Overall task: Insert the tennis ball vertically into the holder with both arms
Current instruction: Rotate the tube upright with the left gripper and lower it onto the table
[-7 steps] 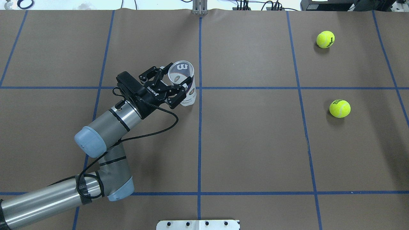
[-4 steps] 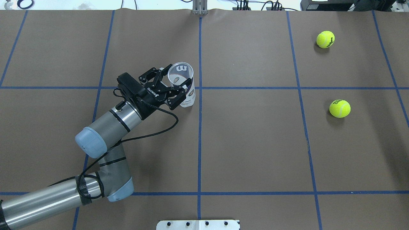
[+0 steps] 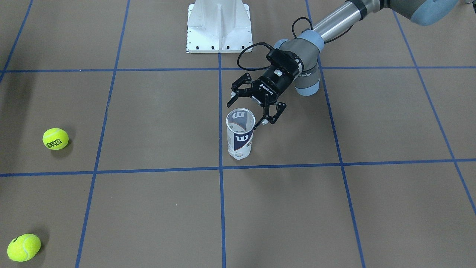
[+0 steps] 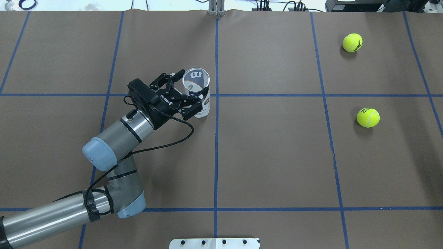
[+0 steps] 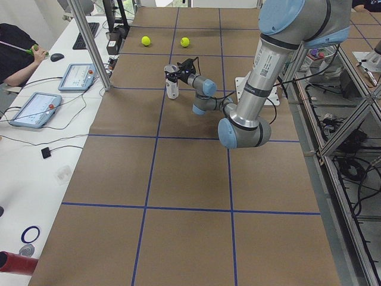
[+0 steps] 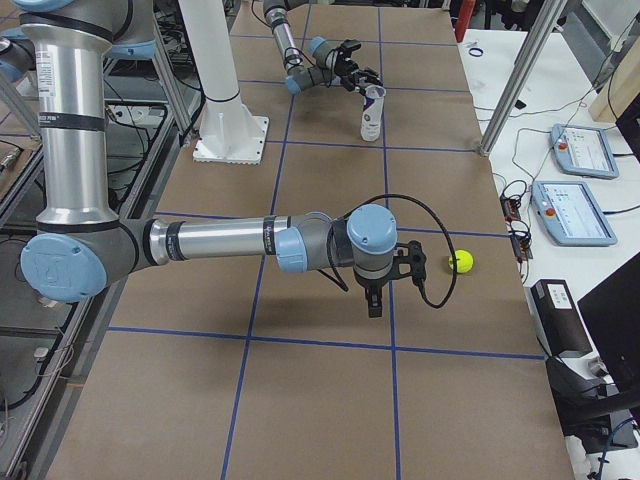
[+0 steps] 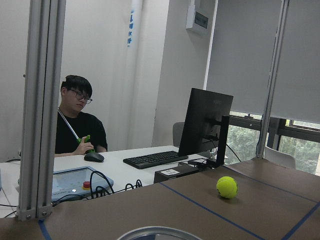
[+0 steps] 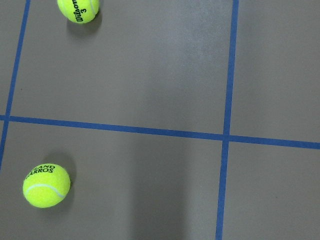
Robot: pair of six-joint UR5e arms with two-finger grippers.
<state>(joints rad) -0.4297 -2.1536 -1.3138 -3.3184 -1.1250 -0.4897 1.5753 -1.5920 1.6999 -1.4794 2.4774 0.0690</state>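
The holder (image 4: 198, 90) is a clear can with a navy "W" label; it stands upright and empty on the brown table, also in the front view (image 3: 240, 138). My left gripper (image 4: 188, 91) is open, its fingers on either side of the holder's upper part without gripping it; it also shows in the front view (image 3: 246, 112). Two yellow tennis balls lie far to the right: one far (image 4: 352, 42), one nearer (image 4: 368, 117). My right gripper (image 6: 378, 292) points down over the table near a ball (image 6: 460, 262); it is open. Its wrist view shows both balls (image 8: 46, 185) (image 8: 78, 10).
The white pedestal base (image 3: 217, 26) stands at the robot's edge of the table. Blue tape lines (image 4: 216, 145) divide the brown table into squares. An operator (image 7: 77, 120) sits at a side desk with tablets (image 5: 37, 108) beyond the table's far edge.
My left gripper has opened off the holder and stayed almost in place around it. The holder now stands free and straighter. The balls have not moved.
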